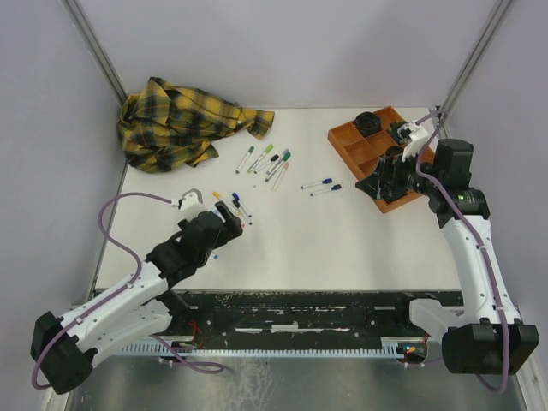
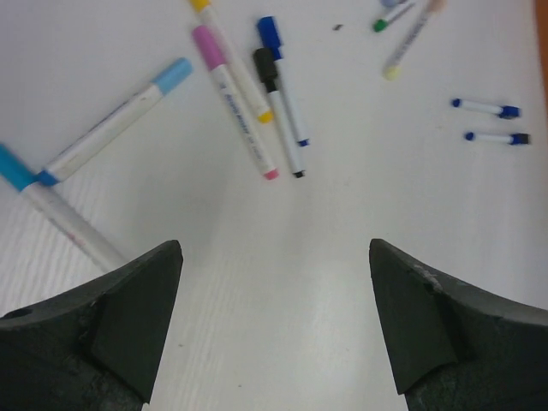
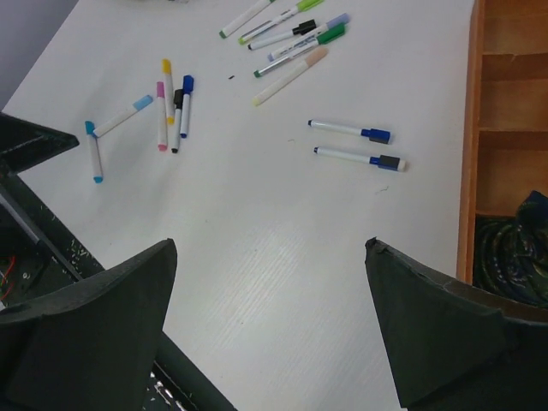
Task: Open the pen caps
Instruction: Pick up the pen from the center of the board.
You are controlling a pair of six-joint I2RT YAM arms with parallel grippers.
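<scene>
Both sets of jaws are standing wide apart, gripping nothing. The left gripper (image 2: pixel 274 253) is hovering over the table (image 2: pixel 325 282), with pens (image 2: pixel 244 111) lying at its eleven o'clock, their pen caps (image 2: pixel 269 27) sitting on them. The right gripper (image 3: pixel 271 248) is hanging with two blue pens (image 3: pixel 342 128) at twelve o'clock and the orange tray (image 3: pixel 469 128) at two.

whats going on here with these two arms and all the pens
Nothing is held yet. Both arms hover over a table strewn with pens. The left gripper is open near a cluster with pink, black and blue pen caps, the right gripper open by the orange tray. The caps look on.
</scene>
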